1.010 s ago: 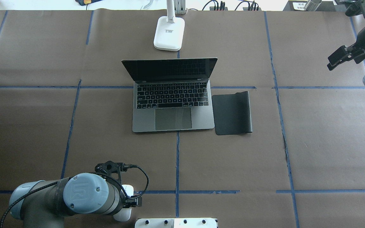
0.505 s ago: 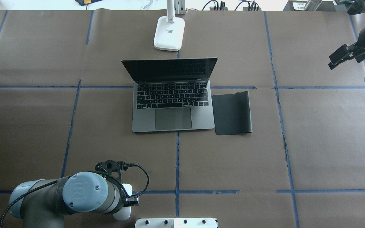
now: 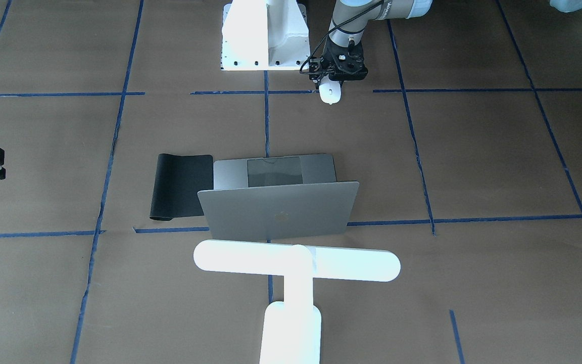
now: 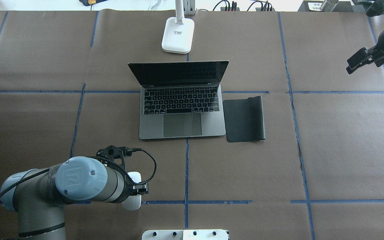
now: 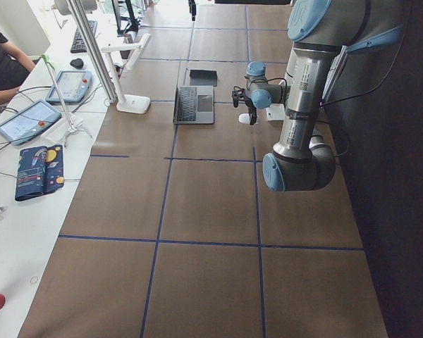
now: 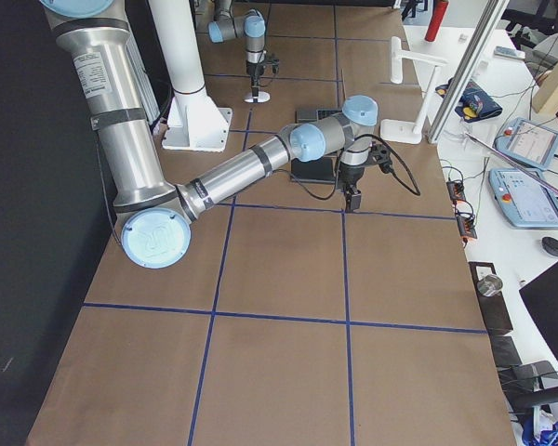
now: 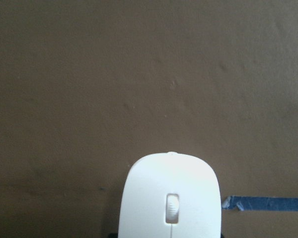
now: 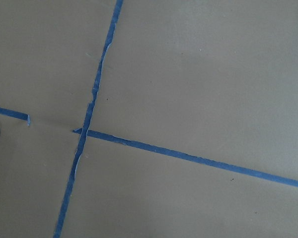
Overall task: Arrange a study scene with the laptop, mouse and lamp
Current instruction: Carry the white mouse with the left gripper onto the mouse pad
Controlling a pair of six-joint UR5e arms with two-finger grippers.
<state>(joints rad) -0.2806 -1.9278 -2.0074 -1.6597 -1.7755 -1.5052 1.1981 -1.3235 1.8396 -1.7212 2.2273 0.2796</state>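
Note:
My left gripper [image 4: 135, 192] is shut on the white mouse [image 4: 134, 196] and holds it low over the brown paper, near the robot's side of the table. The mouse also shows in the front view [image 3: 330, 94] and fills the bottom of the left wrist view [image 7: 170, 198]. The grey laptop [image 4: 182, 111] stands open at the table's middle, its lid [image 3: 278, 210] towards the far side. The white lamp [image 3: 296, 260] stands behind it, its base [image 4: 177, 35] at the far edge. My right gripper [image 4: 358, 61] hangs empty at the far right, its fingers apart.
A black mat [image 4: 244, 118] lies flat against the laptop's right side. The white robot pedestal [image 3: 263, 35] is bolted at the near edge. Blue tape lines cross the brown paper. Tablets and cables lie on the side bench [image 5: 35, 120].
My left gripper has carried the mouse away from the pedestal, towards the laptop's side of the blue tape line. My right gripper has stayed where it was.

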